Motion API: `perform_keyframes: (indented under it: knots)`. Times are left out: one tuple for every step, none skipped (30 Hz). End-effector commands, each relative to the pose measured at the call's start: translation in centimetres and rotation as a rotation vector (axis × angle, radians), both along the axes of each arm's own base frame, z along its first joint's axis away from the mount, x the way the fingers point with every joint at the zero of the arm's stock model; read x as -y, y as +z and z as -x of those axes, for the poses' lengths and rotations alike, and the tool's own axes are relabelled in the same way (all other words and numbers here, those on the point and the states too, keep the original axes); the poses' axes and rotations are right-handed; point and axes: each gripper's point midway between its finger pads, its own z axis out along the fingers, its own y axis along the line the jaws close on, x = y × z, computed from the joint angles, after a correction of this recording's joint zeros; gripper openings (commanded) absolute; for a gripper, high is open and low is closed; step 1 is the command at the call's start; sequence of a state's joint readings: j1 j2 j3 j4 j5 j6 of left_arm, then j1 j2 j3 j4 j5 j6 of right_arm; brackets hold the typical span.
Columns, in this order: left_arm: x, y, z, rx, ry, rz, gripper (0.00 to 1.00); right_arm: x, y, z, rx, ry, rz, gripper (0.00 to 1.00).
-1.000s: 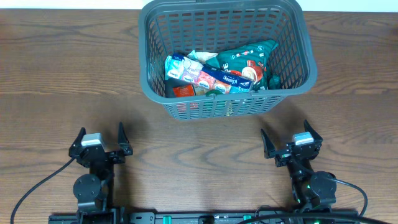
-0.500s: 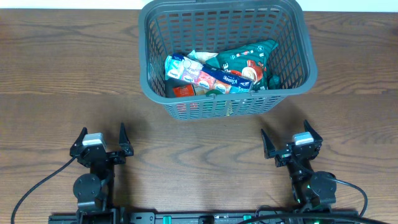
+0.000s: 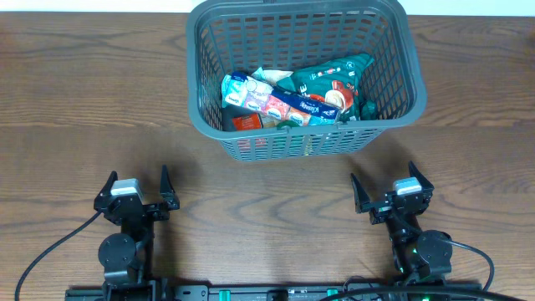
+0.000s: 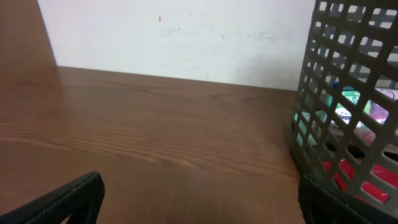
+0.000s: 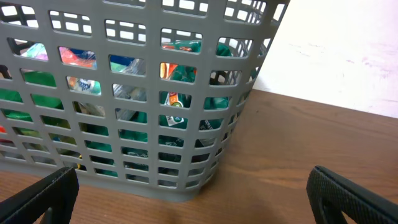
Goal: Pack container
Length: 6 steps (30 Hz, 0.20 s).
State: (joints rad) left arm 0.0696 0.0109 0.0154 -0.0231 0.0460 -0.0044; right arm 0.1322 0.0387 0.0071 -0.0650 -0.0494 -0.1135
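the left gripper (image 3: 137, 179) is seen spread wide with nothing between its fingers (image 4: 62, 198), well above the near part of the table (image 3: 75, 100). the right gripper (image 3: 382, 176) is likewise held wide and empty, its fingertips (image 5: 38, 198) framing the bottom corners of the right wrist view.

outward from both, the container (image 3: 284, 144) is found further up the table, ahead of the grippers and between them from side to side. its long axis is laid left to right across the table, so that one long slotted wall is turned toward the arms. it is stood upright on its floor.

the right gripper is judged the nearer: the right wrist view is almost filled by the lattice wall (image 5: 124, 93), while in the left wrist view only the basket's near left corner (image 4: 348, 93) is caught at the right-hand edge, with bare wood ahead.

inside, a green packet (image 3: 330, 79), a blue and white packet (image 3: 267, 102) and something red (image 3: 247, 123) are heaped toward the near wall. no loose item is seen outside the basket, so the packing is judged to be at or near its end; any further reach would be made forward and inward, more briefly from the right.
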Motion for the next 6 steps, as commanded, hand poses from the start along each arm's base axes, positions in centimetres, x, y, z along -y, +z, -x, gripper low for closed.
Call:
perform_keyframes:
  knots:
    - [-0.21, -1.63, 0.13, -0.054, 0.013, 0.019, 0.99, 0.12, -0.09, 0.01, -0.001, -0.003, 0.007, 0.99]
    - [-0.21, -1.63, 0.13, -0.054, 0.013, 0.019, 0.99, 0.12, -0.09, 0.01, -0.001, -0.003, 0.007, 0.99]
    - [-0.21, -1.63, 0.13, -0.054, 0.013, 0.019, 0.99, 0.12, -0.09, 0.01, -0.001, -0.003, 0.007, 0.99]
    - [-0.21, -1.63, 0.13, -0.054, 0.013, 0.019, 0.99, 0.12, -0.09, 0.01, -0.001, -0.003, 0.007, 0.99]
    - [-0.21, -1.63, 0.13, -0.054, 0.014, 0.019, 0.99, 0.12, -0.09, 0.01, -0.001, -0.003, 0.007, 0.99]
    - [-0.2, -1.63, 0.13, -0.054, 0.013, 0.019, 0.99, 0.12, -0.09, 0.01, -0.001, -0.003, 0.007, 0.99]
